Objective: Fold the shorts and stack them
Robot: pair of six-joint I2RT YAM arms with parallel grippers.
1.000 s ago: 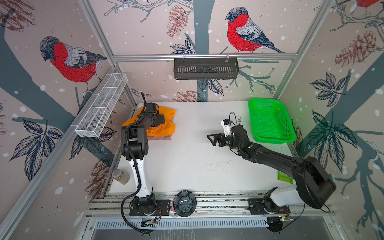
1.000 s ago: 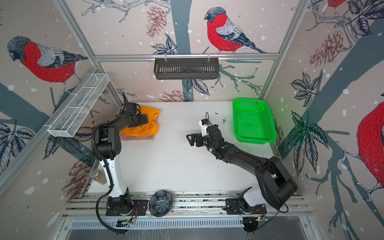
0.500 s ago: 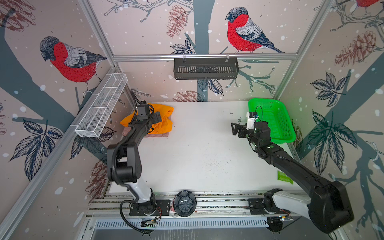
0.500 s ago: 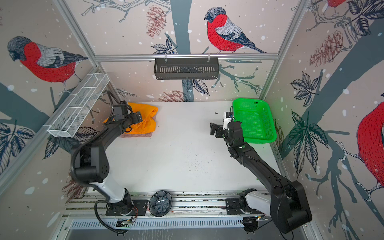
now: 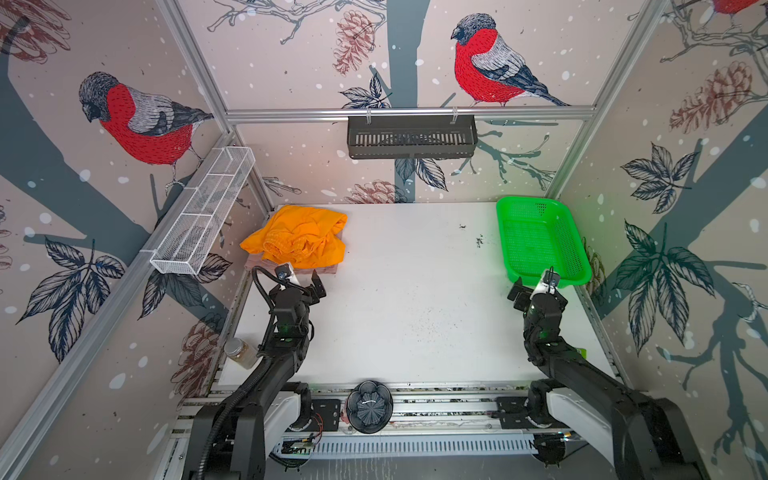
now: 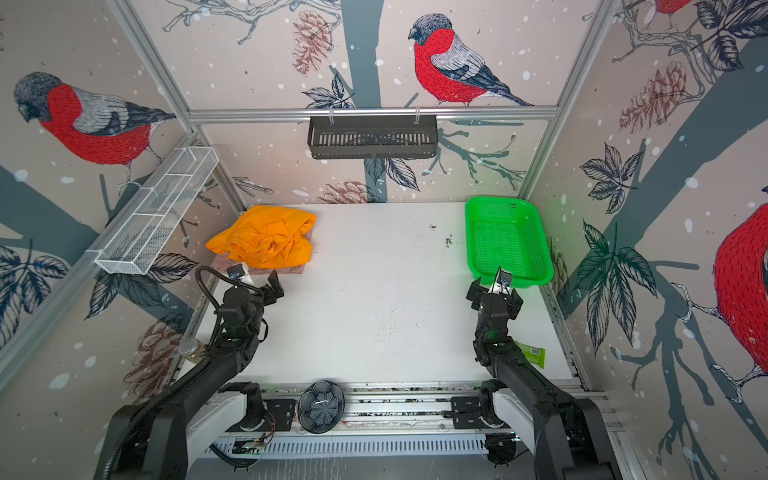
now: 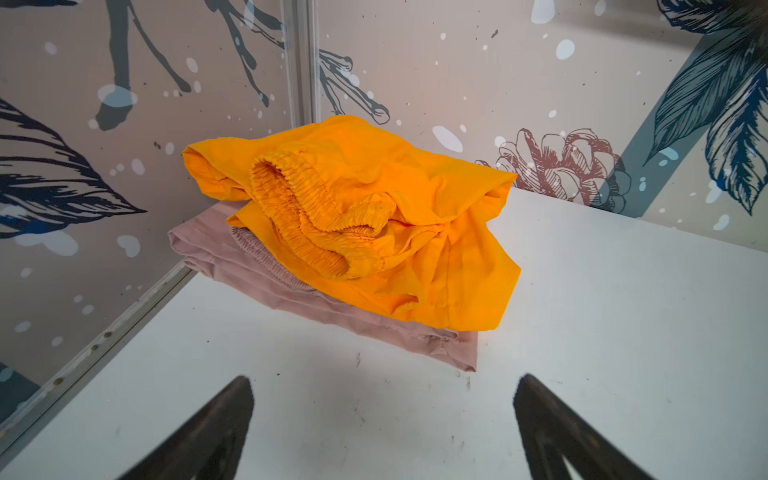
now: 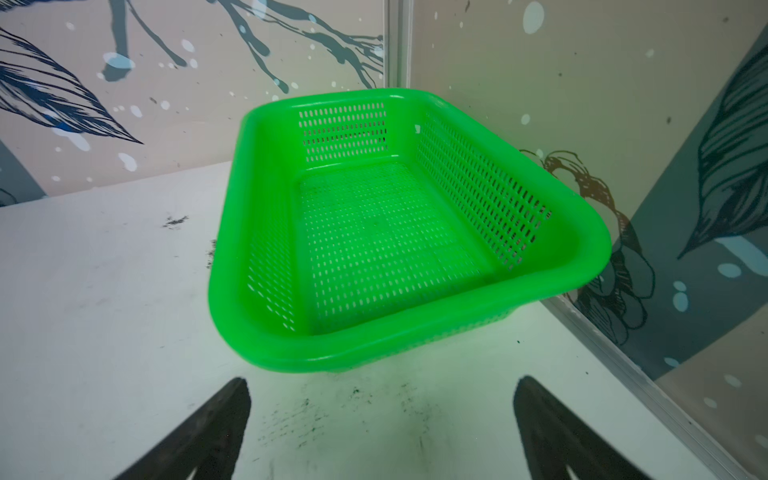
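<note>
Where the left end effector (image 7: 384, 380) hung over them earlier, the orange shorts (image 5: 297, 239) are stacked, crumpled, on the pink shorts (image 7: 208, 249) in the worktop's (image 5: 415, 291) far left corner. It is now drawn back, spread wide, empty; the right end effector (image 8: 380, 380), likewise apart, is near the basket (image 8: 232, 216).

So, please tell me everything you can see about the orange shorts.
The orange shorts are bright, thin-looking cloth with a gathered elastic waistband, loosely folded and wrinkled. They lie on the folded pink shorts in the far left corner of the table. No drawstring shows. The left gripper stands open, apart from them.
</note>
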